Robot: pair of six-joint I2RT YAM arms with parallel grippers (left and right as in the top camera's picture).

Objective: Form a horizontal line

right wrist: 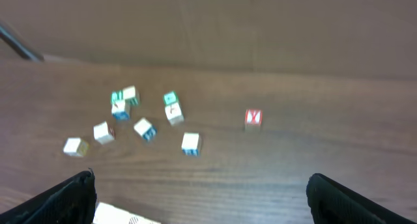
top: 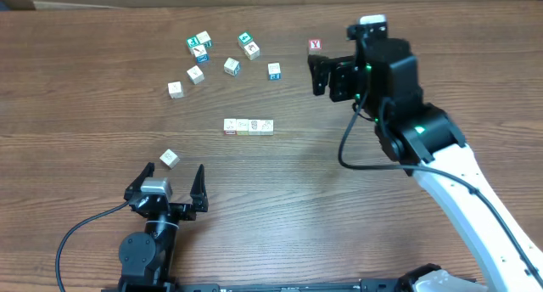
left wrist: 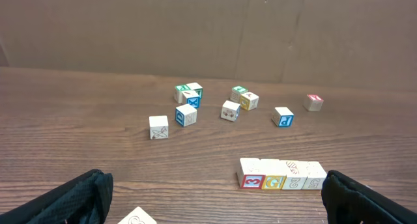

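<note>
The horizontal line (top: pixel 249 126) of four touching cubes is set in the middle of the table (top: pixel 85 114), judged complete, so the left gripper (top: pixel 175 171) and right gripper (top: pixel 315 75), both spread wide and empty, are best steered clear of it.

I'm looking at a dark wood-grain table (top: pixel 85 156) running up to a plain brown backdrop (left wrist: pixel 195 28) under even light.
</note>
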